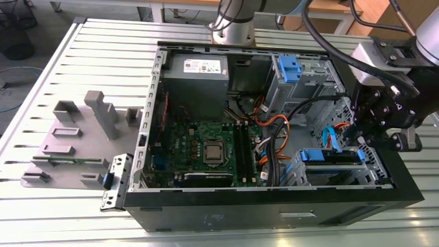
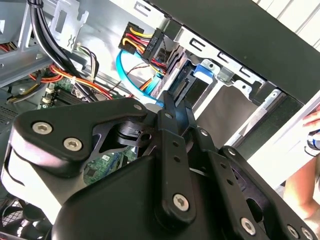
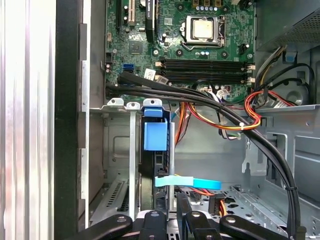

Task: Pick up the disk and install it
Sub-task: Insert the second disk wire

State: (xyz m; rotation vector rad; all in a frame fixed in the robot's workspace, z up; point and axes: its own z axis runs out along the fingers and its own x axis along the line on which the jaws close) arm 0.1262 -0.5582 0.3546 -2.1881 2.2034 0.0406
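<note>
**At the lower drive bay (image 1: 343, 177): disk (image 1: 328, 156) slotted in, gripper (image 1: 357, 135) partly open close by**

Setting: open computer case (image 1: 274, 211) lying on a slatted metal table (image 1: 61, 216). Inside it: motherboard (image 1: 205, 146) mid-case, power supply (image 1: 195, 72) at the far end, and a tall grey drive cage (image 1: 305, 85) carrying a blue-tabbed bracket (image 1: 289, 68). Outside the case, on the exterior view's left, sits a grey fixture plate (image 1: 72, 149).

Obstructions: thick black cables (image 3: 220, 107) and a red-orange-yellow wire bundle (image 3: 250, 117) run past the bay mouth. A light blue data cable (image 3: 187, 183) lies across between gripper and disk.

The disk stands on edge inside the bay. Its bright blue rail tab (image 3: 154, 136) faces out, with a dark edge below it.

The gripper's fingertips (image 2: 168, 106) are a little apart at the blue cable's end. Whether they pinch the cable, I cannot tell.
</note>
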